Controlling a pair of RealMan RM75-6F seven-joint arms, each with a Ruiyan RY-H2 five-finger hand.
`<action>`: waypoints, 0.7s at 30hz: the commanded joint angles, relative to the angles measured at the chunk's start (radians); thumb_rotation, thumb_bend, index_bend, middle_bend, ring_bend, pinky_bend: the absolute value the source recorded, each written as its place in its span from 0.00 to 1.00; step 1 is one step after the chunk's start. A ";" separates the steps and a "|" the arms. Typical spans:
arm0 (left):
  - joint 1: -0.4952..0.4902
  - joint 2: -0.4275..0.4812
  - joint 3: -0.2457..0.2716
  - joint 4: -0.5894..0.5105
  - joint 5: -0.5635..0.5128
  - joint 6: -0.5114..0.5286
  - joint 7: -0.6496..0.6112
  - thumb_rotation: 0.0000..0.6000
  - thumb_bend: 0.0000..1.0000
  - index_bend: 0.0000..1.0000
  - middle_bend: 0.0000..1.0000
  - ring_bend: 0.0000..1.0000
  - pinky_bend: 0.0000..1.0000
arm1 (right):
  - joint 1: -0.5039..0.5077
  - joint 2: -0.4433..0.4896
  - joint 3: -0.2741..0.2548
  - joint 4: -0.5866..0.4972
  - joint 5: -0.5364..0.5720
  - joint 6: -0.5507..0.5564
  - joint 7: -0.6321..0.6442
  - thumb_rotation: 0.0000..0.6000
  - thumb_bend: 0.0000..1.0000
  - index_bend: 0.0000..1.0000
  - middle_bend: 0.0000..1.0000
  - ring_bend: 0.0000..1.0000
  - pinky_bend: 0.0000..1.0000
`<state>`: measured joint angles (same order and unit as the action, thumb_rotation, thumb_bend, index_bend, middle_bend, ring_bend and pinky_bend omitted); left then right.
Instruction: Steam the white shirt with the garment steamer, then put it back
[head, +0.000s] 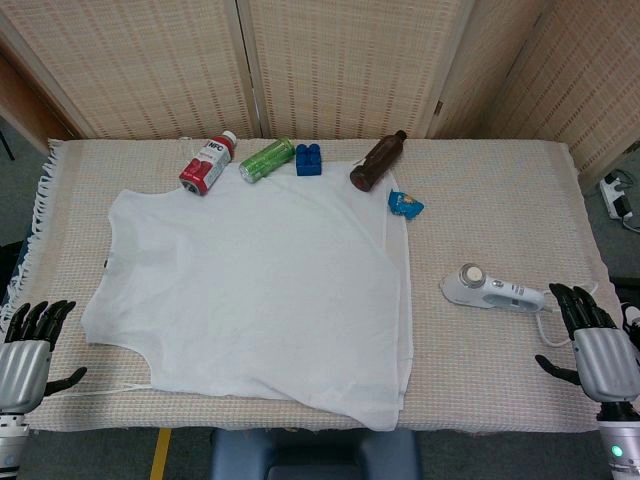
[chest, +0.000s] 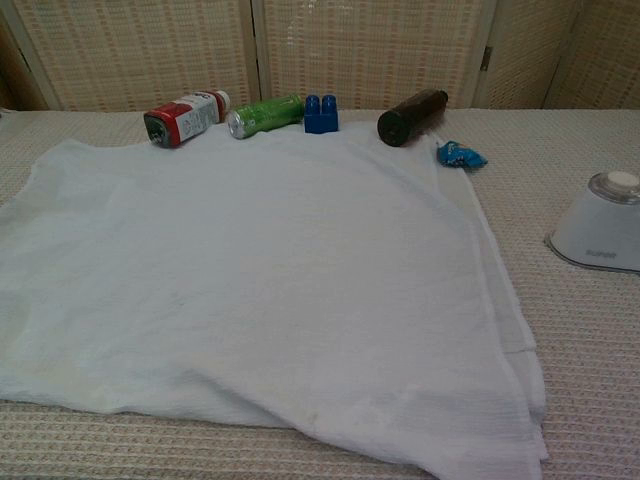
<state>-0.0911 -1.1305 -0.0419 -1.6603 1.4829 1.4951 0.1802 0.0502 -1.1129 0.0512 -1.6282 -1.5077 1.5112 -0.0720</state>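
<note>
The white shirt (head: 255, 295) lies spread flat over the middle of the table, filling most of the chest view (chest: 250, 290). The white garment steamer (head: 490, 289) rests flat on its plate to the right of the shirt; its head shows at the right edge of the chest view (chest: 602, 236). My right hand (head: 593, 335) hovers open at the table's front right corner, just right of the steamer's handle end and apart from it. My left hand (head: 30, 340) is open at the front left corner, off the shirt. Neither hand appears in the chest view.
Along the back edge lie a red-and-white bottle (head: 208, 162), a green can (head: 266, 159), a blue block (head: 308, 159) and a brown bottle (head: 378, 160). A small blue wrapper (head: 405, 204) sits by the shirt's right edge. A folding screen stands behind the table.
</note>
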 joint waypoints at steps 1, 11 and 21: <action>-0.003 -0.002 0.001 0.004 0.005 -0.002 0.004 1.00 0.07 0.15 0.16 0.10 0.04 | -0.002 0.002 0.000 -0.003 0.005 -0.002 -0.006 1.00 0.00 0.00 0.10 0.05 0.25; 0.000 -0.011 0.001 0.018 0.014 0.007 -0.015 1.00 0.07 0.15 0.16 0.10 0.04 | 0.004 0.010 0.015 -0.009 0.037 -0.020 -0.026 1.00 0.00 0.00 0.10 0.07 0.26; 0.001 -0.014 0.004 0.032 0.013 0.002 -0.037 1.00 0.07 0.15 0.16 0.10 0.04 | 0.124 0.014 0.099 0.034 0.204 -0.218 -0.091 1.00 0.02 0.08 0.22 0.16 0.30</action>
<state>-0.0902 -1.1439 -0.0381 -1.6287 1.4961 1.4974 0.1434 0.1385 -1.0952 0.1249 -1.6183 -1.3488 1.3427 -0.1432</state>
